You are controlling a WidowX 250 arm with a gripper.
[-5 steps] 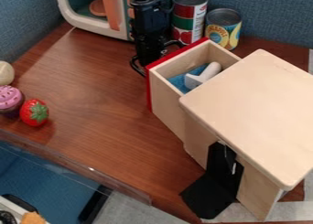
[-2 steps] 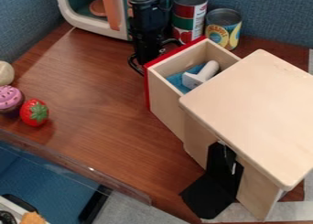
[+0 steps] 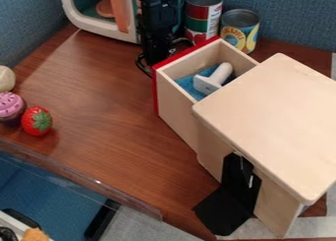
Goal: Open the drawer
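My black gripper (image 3: 156, 63) hangs down at the top centre, right by the red front of the drawer (image 3: 177, 100); how its fingertips stand against that front is hidden. The drawer juts out to the upper left from the light wooden cabinet (image 3: 269, 122). Inside it lie a blue cloth (image 3: 190, 87) and a white object with a rounded handle (image 3: 213, 79).
Two cans (image 3: 203, 16) (image 3: 240, 29) stand behind the drawer. A white-framed toy unit (image 3: 98, 28) is at the top left. A strawberry (image 3: 37, 121) and a cupcake (image 3: 11, 107) sit at the left. A black stand (image 3: 226, 208) is at the cabinet's lower side.
The drawer has slid slightly farther out to the left, and the gripper has moved a little left with it. More of the white object and the cloth shows.
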